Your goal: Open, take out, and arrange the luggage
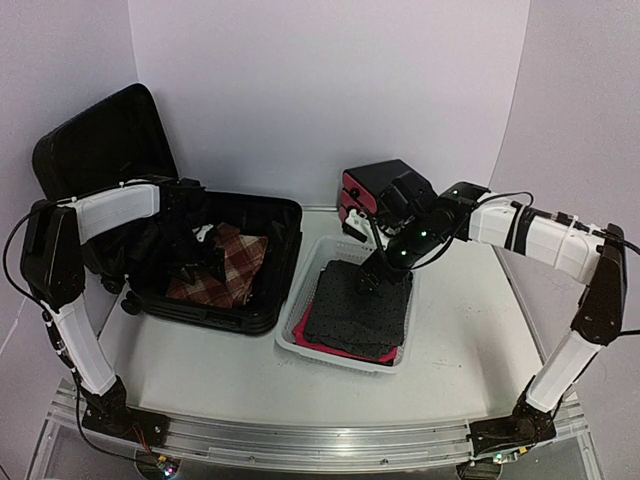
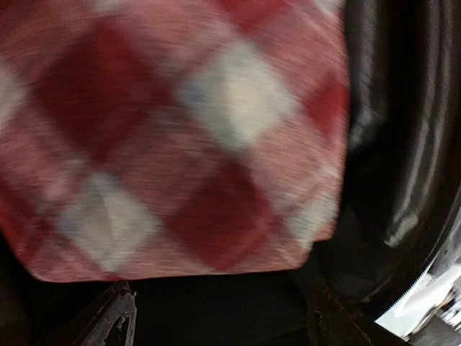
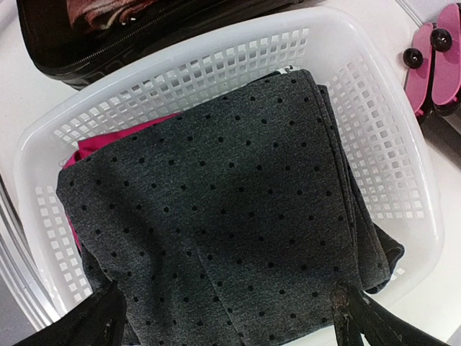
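Observation:
The black ribbed luggage (image 1: 255, 310) lies open at the left, its lid (image 1: 100, 140) standing up. A folded red and white plaid cloth (image 1: 228, 262) lies inside it and fills the left wrist view (image 2: 173, 144). My left gripper (image 1: 196, 256) is down inside the luggage just beside the plaid cloth, open and empty (image 2: 220, 328). My right gripper (image 1: 370, 282) hangs open and empty over the far end of the white mesh basket (image 1: 300, 340). Below its fingers lies a dark grey dotted cloth (image 3: 216, 216) on top of a pink cloth (image 3: 108, 140).
A black box with a pink drawer front (image 1: 372, 190) stands behind the basket; its pink front and black knobs show in the right wrist view (image 3: 432, 65). The luggage edge (image 3: 65, 50) lies close to the basket's rim (image 3: 238, 47). White table (image 1: 470, 350) lies right.

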Robot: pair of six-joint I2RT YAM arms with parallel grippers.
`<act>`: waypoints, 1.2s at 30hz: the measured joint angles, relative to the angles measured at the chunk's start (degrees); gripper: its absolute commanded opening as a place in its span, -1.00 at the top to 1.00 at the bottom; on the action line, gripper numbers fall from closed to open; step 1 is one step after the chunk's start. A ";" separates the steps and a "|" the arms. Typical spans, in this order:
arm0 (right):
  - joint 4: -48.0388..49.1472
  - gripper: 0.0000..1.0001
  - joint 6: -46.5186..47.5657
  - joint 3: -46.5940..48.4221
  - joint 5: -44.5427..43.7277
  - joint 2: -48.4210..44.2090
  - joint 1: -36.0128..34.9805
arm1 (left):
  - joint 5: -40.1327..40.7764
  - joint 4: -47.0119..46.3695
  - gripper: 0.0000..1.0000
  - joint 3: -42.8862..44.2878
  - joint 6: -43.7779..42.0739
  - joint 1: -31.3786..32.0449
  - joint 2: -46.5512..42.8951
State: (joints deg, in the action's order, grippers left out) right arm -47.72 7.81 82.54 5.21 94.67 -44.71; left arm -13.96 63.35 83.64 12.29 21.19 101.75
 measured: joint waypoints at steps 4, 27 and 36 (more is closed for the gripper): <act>-1.07 -0.96 1.44 2.51 0.11 3.06 0.00 | 0.22 1.09 -0.81 1.62 -0.52 -6.45 1.46; -2.25 -0.97 2.08 3.69 2.45 3.61 -0.24 | 4.09 6.82 -0.92 7.52 -14.08 -14.71 11.91; -2.27 -0.96 3.37 3.76 2.71 3.39 -2.16 | 0.61 5.22 -0.85 4.72 -14.34 -14.88 12.35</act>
State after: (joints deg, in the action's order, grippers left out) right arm -50.00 11.18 86.30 7.92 98.06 -46.87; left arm -13.34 68.58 88.36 -2.04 6.31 114.10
